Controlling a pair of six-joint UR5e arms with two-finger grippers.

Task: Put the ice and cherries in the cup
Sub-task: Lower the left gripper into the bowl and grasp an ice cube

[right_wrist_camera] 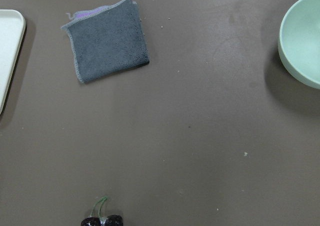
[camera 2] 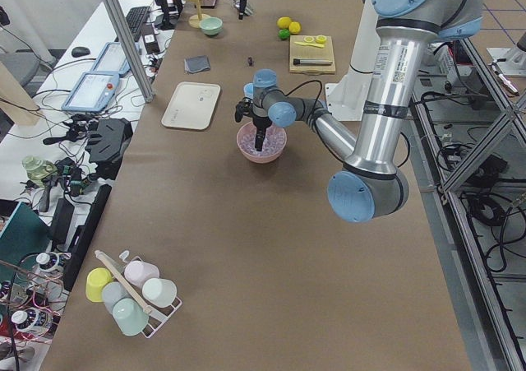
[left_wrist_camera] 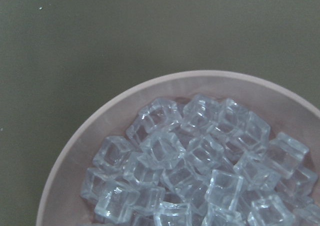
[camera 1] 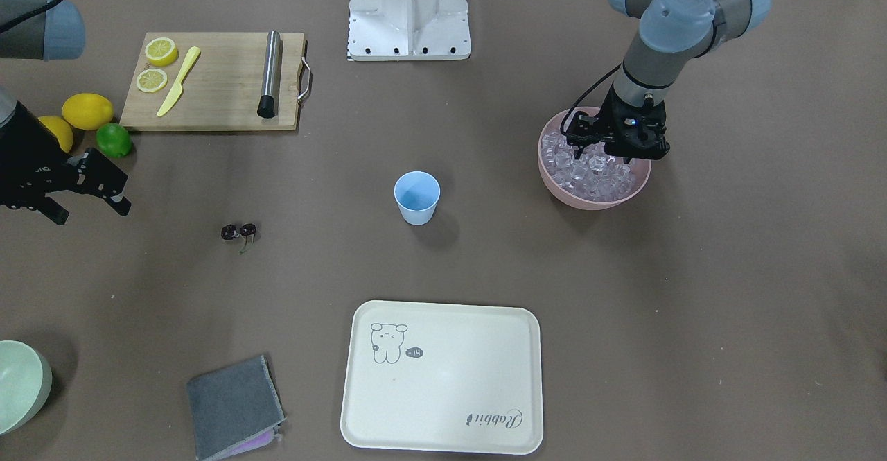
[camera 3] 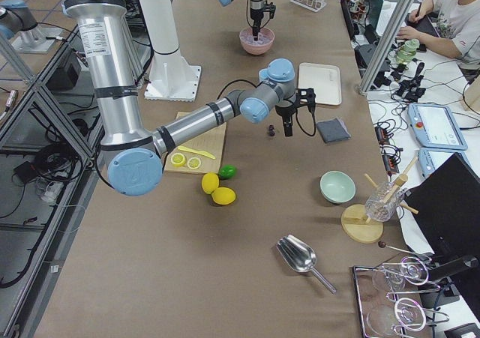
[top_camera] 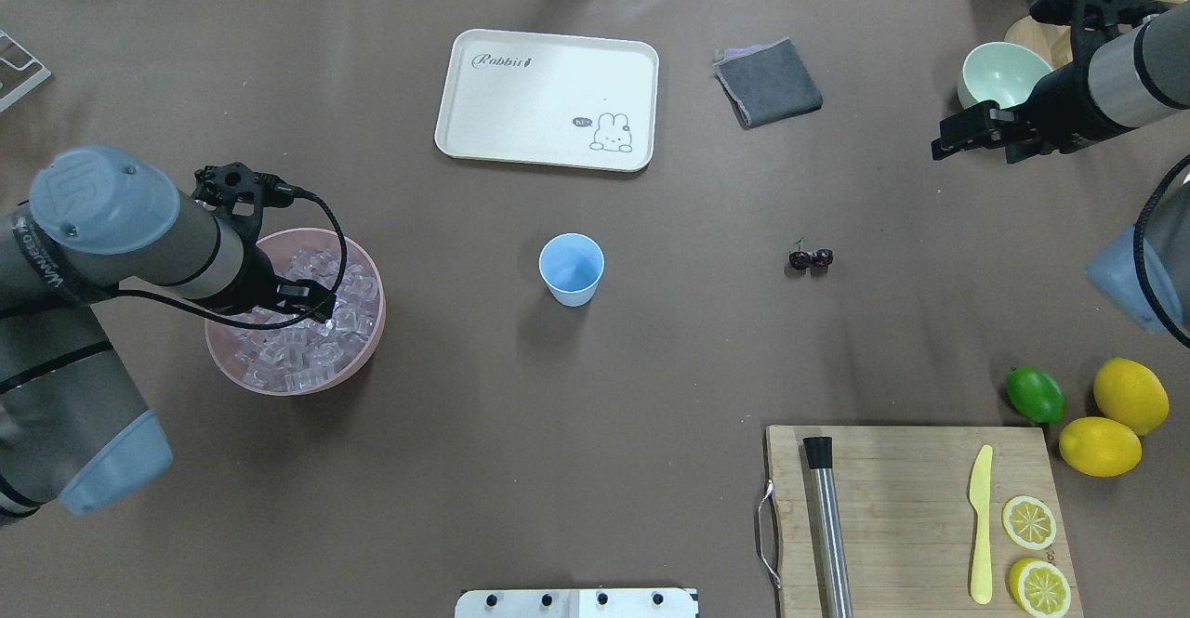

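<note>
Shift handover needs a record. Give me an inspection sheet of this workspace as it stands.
Surface: brown table cover, flat; a few pale specks.
Job's things: cup upright, empty, mid-table; cherries on the table, apart from it; ice heaped in the pink bowl.
Clutter: tray, grey cloth, green bowl, cutting board carrying lemon slices, knife and metal rod; lemons and lime beside it.
Grippers: left gripper down in the ice, fingers open; right gripper open, holding nothing, above the table.
Cables: black cable loops from the left wrist over the pink bowl.
Surroundings: operator seated at a side desk.
</note>
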